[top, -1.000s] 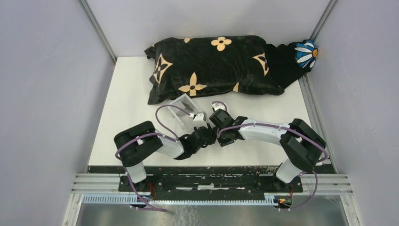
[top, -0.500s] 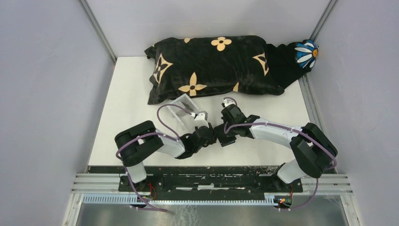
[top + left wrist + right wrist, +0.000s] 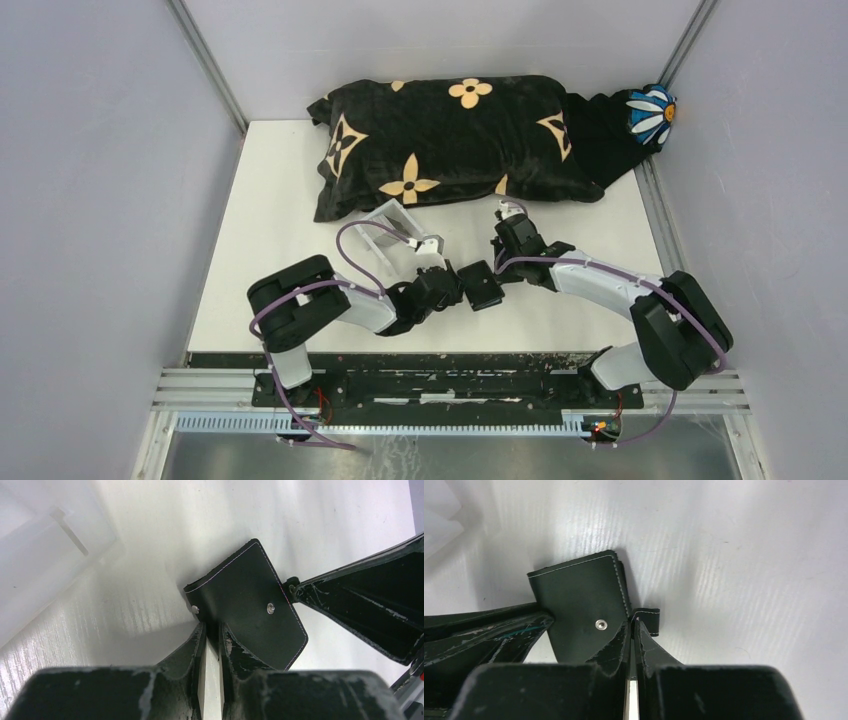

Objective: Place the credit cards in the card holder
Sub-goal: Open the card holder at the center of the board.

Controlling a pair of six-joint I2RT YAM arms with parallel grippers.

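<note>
The card holder [image 3: 482, 288] is a small black wallet with a metal snap, held low over the white table between both arms. My left gripper [image 3: 462, 284] is shut on its near edge; the left wrist view shows the card holder [image 3: 250, 605] wedged between the fingertips of that gripper [image 3: 212, 627]. My right gripper [image 3: 497, 267] comes in from the right. In the right wrist view its jaws [image 3: 632, 624] are pinched nearly together on the stitched strap tab of the card holder [image 3: 579, 597]. No credit cards are in view.
A clear acrylic box [image 3: 393, 229] stands just behind the left wrist, and shows as a blur in the left wrist view [image 3: 40, 555]. A black pillow with tan flowers [image 3: 450, 135] fills the back of the table, with a blue and white flower item [image 3: 652, 112] in the back right corner.
The right arm swung out to the right, uncovering the card holder, and its jaws narrowed onto the strap tab. The left gripper stayed in place and tightened slightly.
</note>
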